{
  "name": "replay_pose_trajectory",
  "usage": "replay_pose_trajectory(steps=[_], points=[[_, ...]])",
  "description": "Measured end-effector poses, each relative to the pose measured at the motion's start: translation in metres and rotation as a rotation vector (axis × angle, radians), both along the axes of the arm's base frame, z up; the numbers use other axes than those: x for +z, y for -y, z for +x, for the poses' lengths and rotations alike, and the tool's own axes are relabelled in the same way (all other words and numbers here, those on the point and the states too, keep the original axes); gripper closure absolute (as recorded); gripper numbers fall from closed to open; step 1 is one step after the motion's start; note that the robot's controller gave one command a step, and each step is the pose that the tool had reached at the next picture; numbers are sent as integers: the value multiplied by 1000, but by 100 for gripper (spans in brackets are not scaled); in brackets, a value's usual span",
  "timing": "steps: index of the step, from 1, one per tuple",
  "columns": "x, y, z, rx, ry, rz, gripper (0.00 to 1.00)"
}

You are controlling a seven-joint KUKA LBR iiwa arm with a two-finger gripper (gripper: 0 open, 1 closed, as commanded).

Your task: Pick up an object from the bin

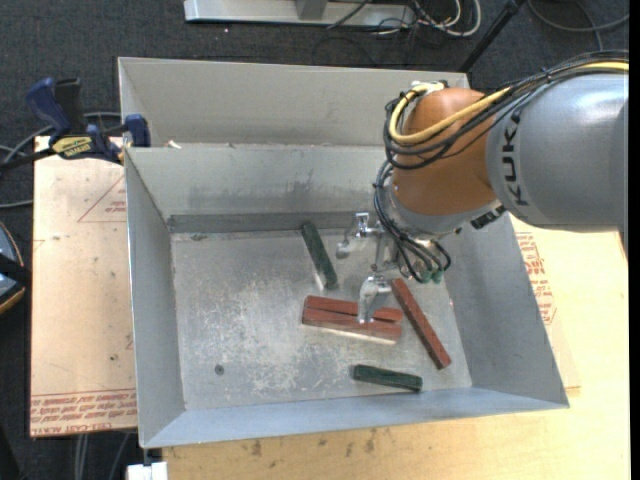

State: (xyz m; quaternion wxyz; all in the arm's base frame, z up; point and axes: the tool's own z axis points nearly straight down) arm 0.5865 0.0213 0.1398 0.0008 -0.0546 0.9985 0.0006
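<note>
My gripper [361,272] hangs below the orange wrist cover in the right middle of the bin. It is open, its two metal fingers standing wide apart. The nearer fingertip [370,308] rests on or just above a flat red-brown block [340,315] lying on the bin floor. The farther fingertip [352,238] stands beside the upper end of a slim dark green bar [320,255] that lies at a slant. Nothing is between the fingers. A long red-brown bar [424,326] lies diagonally just right of the block.
A second dark green bar [387,377] lies near the bin's front wall. The left half of the floor is bare scratched metal. The arm and its cables cover the bin's right rear corner.
</note>
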Motion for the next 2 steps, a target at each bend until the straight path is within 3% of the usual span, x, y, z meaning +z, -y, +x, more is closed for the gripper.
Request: replay_pose_trajectory(steps=[1, 2], points=[[-46, -14, 30, -259, 0, 0, 0], [-61, -16, 45, -146, 12, 4, 100]])
